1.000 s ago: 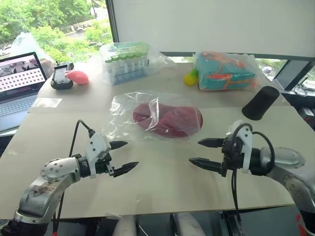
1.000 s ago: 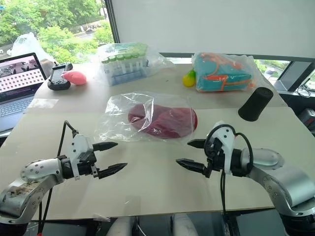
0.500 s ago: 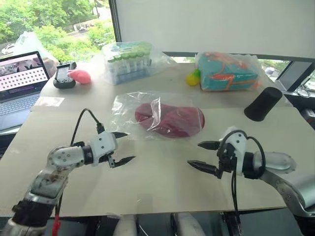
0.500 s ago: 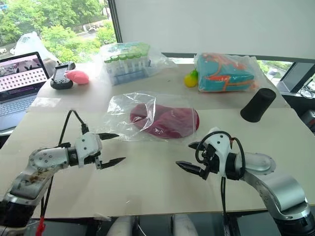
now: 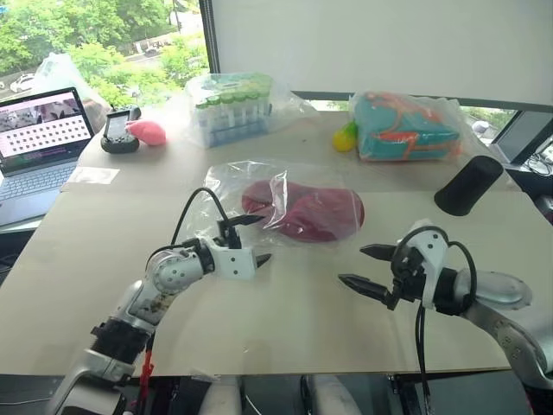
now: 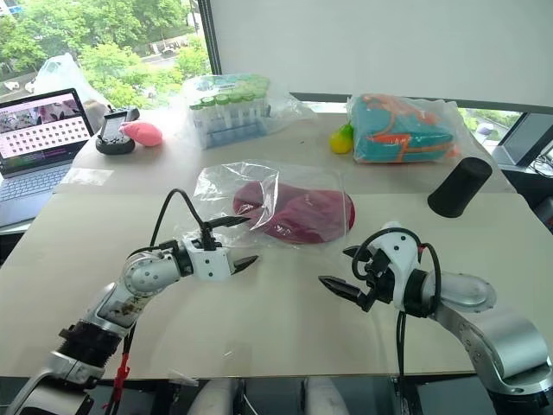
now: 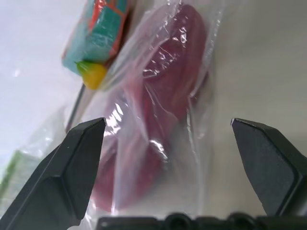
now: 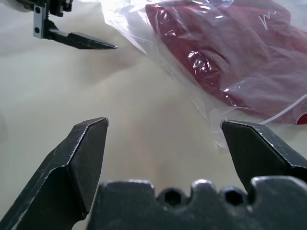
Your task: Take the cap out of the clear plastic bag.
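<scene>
The cap lies flat inside the clear plastic bag in the middle of the table, so nothing has been pulled out yet. The bag spreads loosely around it, with crinkled slack toward the robot's left, where a pinch could catch film alone and not the fabric. The left tool is at that near-left edge, fingers spread wide and holding nothing; one finger seems to reach over the plastic, though I cannot tell whether it touches. In its wrist view the bag and cap sit right between the fingers, which suggests it is lined up to grab the bag. The right tool waits just short of the bag's near-right corner, also wide open and empty, probably placed to take the other side so the bag can be held while the cap slides out.
</scene>
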Controlling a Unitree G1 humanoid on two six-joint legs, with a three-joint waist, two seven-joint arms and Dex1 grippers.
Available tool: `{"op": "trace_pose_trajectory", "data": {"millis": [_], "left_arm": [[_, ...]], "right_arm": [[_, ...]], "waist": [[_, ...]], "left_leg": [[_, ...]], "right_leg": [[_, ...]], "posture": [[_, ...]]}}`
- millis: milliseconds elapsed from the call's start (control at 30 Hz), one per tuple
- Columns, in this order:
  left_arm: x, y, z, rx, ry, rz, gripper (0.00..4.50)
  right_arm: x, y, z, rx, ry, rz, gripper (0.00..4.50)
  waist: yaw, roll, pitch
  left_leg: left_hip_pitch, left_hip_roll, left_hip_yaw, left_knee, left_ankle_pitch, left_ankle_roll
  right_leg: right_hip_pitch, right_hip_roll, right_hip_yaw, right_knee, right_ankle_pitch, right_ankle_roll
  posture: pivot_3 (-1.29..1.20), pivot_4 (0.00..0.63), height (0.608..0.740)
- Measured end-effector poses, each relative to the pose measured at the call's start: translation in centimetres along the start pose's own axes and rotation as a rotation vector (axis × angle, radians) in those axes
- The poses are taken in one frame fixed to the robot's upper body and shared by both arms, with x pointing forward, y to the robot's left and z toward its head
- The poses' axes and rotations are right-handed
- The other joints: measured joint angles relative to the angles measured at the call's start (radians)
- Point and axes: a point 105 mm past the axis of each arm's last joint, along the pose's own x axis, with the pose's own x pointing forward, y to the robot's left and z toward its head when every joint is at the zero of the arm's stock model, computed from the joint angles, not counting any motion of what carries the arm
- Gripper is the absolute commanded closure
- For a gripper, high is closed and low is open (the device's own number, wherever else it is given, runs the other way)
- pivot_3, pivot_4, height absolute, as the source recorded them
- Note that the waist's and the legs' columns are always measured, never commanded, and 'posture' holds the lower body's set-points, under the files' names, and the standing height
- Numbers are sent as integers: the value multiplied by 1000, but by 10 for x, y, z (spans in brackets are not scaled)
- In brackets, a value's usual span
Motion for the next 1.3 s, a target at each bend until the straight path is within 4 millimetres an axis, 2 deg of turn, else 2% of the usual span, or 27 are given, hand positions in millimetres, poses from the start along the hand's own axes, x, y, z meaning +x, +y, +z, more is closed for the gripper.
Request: {"op": "trace_pose_trajectory", "data": {"millis": [200, 300, 400, 567, 767, 933, 1133, 1300], "left_arm": [[-5, -19, -10, 77, -38, -165, 0], [-9, -3, -32, 93, 12, -201, 0], [0, 10, -39, 57, 26, -175, 0], [25, -3, -26, -13, -28, -162, 0], [54, -14, 0, -35, -48, -139, 0], [67, -12, 5, -3, 21, -68, 0], [90, -5, 1, 84, 164, 69, 0], [105, -3, -2, 118, 209, 118, 0]], "right_arm": [[-2, -1, 2, 35, -34, -13, 17], [-2, 1, 2, 46, -34, 2, 17], [-2, 1, 3, 46, -36, 3, 17], [-1, 0, 5, 40, -41, 0, 17], [-1, -1, 5, 39, -42, -10, 17], [-2, -3, 5, 40, -42, -26, 17], [-2, -4, 5, 43, -45, -43, 17], [-1, -5, 5, 48, -51, -56, 17]], "waist": [[0, 0, 0], [2, 0, 0], [3, 0, 0], [2, 0, 0], [2, 0, 0], [0, 0, 0], [1, 0, 0], [1, 0, 0]], "left_leg": [[0, 0, 0, 0, 0, 0], [0, 0, 0, 1, 0, 0], [-1, -1, 0, 2, 0, 0], [-2, -1, 0, 3, 0, 0], [-2, -2, -1, 4, 0, 0], [-1, -2, -1, 4, 0, 0], [-1, -2, -2, 5, 0, 0], [-1, -3, -2, 5, 0, 0]], "right_leg": [[0, 0, 0, 0, 0, 0], [0, 0, -1, 0, 0, 2], [1, -1, 0, 0, 1, 3], [0, -1, 0, 0, 2, 2], [1, -1, 0, 0, 2, 3], [1, -1, 0, 1, 1, 3], [2, -1, 0, 1, 1, 5], [2, -1, 0, 1, 1, 5]], "posture": [[0, 150, 740], [0, 150, 740], [0, 150, 740], [0, 150, 740], [0, 150, 740], [0, 150, 740], [0, 150, 740], [0, 150, 740]]}}
